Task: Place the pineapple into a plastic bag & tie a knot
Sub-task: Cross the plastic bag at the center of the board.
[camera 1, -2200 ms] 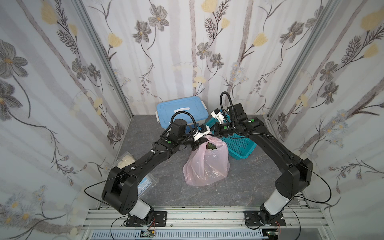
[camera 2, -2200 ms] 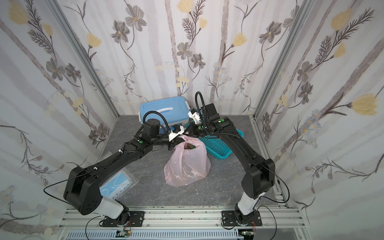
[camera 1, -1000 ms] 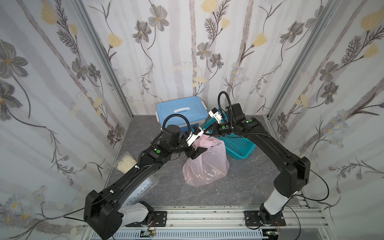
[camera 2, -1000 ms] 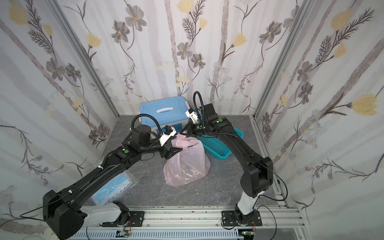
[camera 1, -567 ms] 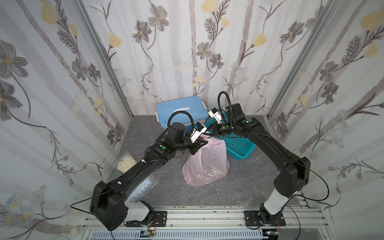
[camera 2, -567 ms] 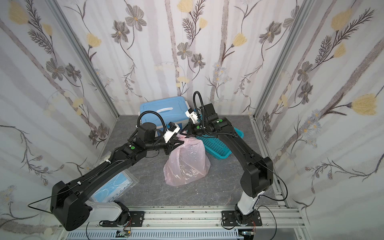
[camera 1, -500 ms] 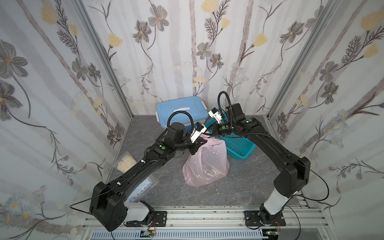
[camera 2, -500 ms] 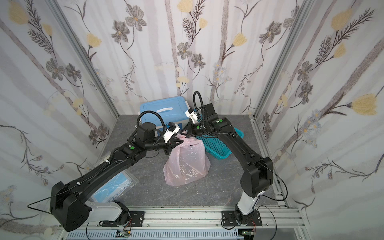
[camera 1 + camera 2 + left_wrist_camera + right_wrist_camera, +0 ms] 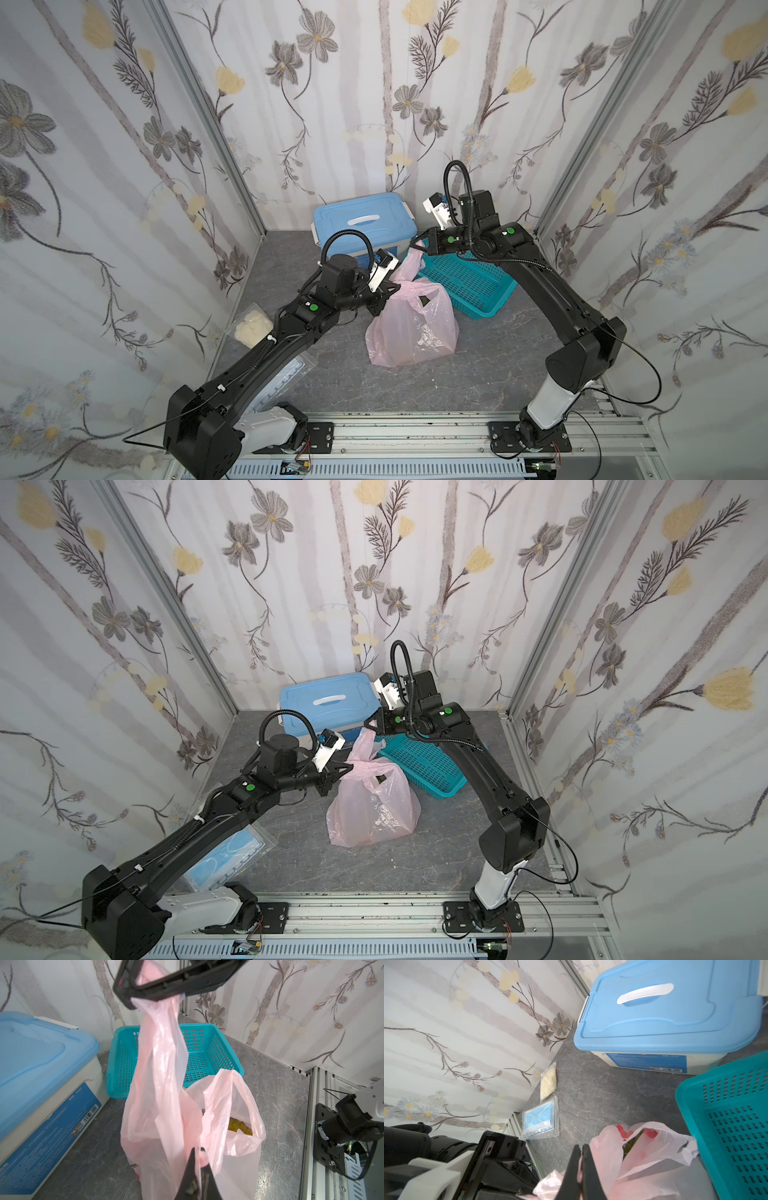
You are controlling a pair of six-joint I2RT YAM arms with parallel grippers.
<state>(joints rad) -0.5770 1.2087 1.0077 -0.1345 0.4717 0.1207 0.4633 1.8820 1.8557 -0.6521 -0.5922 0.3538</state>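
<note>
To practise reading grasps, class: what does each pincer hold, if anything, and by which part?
Both hold the plastic bag: the left pincer is shut on one handle loop, the right pincer on the other, stretched upward.

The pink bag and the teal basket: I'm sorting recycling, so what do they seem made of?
The pink bag looks like thin glossy plastic film: translucent, creased, with shiny highlights. The teal basket looks like rigid moulded plastic, fairly matte: straight walls pierced by a regular grid of slots.

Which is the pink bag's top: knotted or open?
Open, untied: the plastic bag gapes, handles held apart by left tool and right tool.
</note>
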